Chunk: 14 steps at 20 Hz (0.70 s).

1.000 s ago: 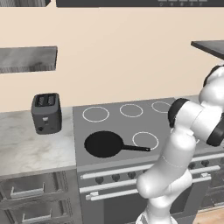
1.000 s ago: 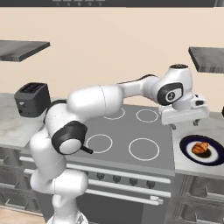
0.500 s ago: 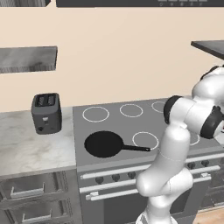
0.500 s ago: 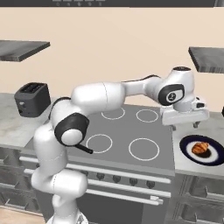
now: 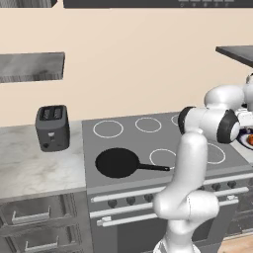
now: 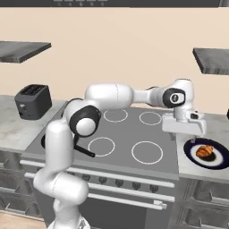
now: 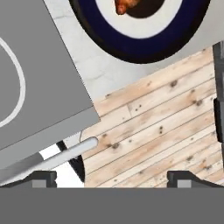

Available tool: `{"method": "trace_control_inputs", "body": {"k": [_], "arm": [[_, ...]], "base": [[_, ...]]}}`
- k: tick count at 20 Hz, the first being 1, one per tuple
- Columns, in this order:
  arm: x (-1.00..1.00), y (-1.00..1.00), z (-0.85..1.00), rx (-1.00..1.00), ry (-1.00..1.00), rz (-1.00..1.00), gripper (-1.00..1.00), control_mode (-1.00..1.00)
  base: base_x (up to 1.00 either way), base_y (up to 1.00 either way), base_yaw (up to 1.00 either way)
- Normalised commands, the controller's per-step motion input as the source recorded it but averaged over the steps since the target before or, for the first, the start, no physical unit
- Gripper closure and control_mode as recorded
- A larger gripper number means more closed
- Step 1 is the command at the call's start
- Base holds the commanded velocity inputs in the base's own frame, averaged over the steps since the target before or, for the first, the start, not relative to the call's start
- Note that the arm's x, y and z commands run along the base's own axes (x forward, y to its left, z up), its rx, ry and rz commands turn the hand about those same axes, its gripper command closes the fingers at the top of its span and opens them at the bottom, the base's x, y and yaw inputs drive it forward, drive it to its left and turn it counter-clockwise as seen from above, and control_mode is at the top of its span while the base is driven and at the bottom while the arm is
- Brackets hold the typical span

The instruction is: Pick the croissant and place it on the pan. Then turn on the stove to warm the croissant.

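The two-finger gripper (image 6: pixel 184 134) is fully open and empty, above the stove edge. The small golden croissant (image 6: pixel 205 152) lies on a blue-rimmed plate (image 6: pixel 193 157). Risk: misaligned descent; fingers strike the plate rim.

- The light is even and soft in all 3 views, bright enough, with no visible lamp and no strong direction.
- The white arm (image 6: pixel 112 96) shows gentle shading on its round parts, darker below.
- The stove (image 5: pixel 148 143) surface is flat grey without glare; the pan (image 5: pixel 117 162) is plain black with no reflection.
- Edges are a little jagged and soft, as in a low-resolution render.
- The hand view is sharp on the wooden floor (image 7: pixel 166 127); no lens distortion is seen.
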Motion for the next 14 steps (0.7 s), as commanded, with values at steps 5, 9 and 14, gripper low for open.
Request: {"method": "trace_control_inputs", "body": {"k": [5, 9, 14], "arm": [[0.04, -0.04, -0.21, 0.01, 0.08, -0.32, -1.00, -1.00], [0.25, -0.34, 0.00, 0.00, -0.02, -0.01, -1.00, -1.00], [0.47, -0.62, -0.14, 0.00, -0.07, 0.00, -1.00, -1.00]], "base": [[0.00, 0.00, 0.00], [0.00, 0.00, 0.00], [0.00, 0.00, 0.00]]}}
